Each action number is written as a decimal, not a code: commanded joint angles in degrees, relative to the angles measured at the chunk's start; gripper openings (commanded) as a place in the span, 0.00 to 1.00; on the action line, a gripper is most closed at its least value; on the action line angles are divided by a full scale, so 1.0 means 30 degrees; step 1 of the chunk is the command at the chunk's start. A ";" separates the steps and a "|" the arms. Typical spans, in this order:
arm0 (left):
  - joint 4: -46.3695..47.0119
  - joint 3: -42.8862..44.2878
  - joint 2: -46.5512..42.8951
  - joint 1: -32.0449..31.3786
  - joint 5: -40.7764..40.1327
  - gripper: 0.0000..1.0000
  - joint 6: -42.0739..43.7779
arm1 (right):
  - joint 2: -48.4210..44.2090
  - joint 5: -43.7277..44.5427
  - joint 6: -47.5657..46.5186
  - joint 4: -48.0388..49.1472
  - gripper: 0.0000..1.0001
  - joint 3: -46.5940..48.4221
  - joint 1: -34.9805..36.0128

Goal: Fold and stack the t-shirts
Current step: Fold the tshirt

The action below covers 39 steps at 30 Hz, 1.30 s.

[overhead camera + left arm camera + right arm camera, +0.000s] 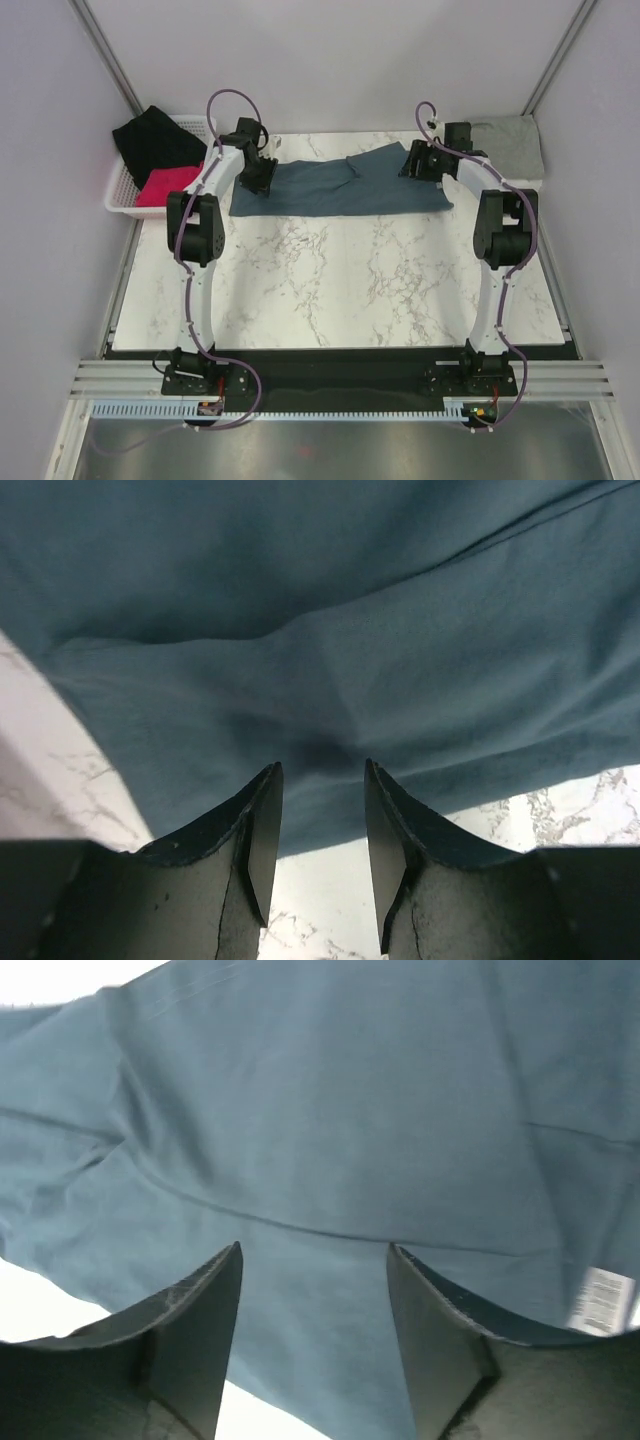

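The slate-blue t-shirt [340, 187] lies partly folded as a wide band across the far half of the marble table. My left gripper [258, 178] is open over its left end; in the left wrist view the fingers [262, 825] stand apart above the shirt's near edge [330, 680]. My right gripper [418, 165] is open over the right end; in the right wrist view the cloth [330, 1140] fills the view, with the white neck label [603, 1300] at right. The light grey t-shirt [512, 145] lies at the far right corner.
A white basket [122, 190] at the far left holds black cloth [155, 140] and red cloth [168, 186]. Grey walls close in the table on three sides. Bare marble table top [340, 275] lies between the shirt and the arm bases.
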 commanded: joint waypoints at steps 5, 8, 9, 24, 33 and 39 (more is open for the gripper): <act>0.0070 0.0883 0.0694 0.0118 0.0474 0.46 -0.0366 | -0.1616 0.1959 -0.2050 0.0155 0.74 -0.0776 0.1673; 0.0040 0.0298 0.0812 0.0060 0.0415 0.46 -0.0366 | -0.1206 0.2163 -0.1991 0.0155 0.77 -0.1011 0.1732; 0.0011 0.0151 0.0812 0.0060 0.0444 0.46 -0.0366 | -0.0944 0.2280 -0.2020 0.0155 0.78 -0.0982 0.1703; 0.0011 -0.6315 -0.2347 -0.1226 0.0004 0.45 -0.0569 | 0.3041 0.3805 -0.1991 -0.0197 0.90 0.2882 0.1878; 0.0479 -1.2121 -0.6685 -0.4445 0.0386 0.46 -0.0922 | 0.5709 0.4097 -0.1464 0.0885 0.94 0.7747 0.2902; 0.0655 -1.4701 -0.8912 -0.7024 0.0327 0.46 -0.1069 | 0.6119 0.4449 -0.0673 0.1648 0.97 0.9008 0.3840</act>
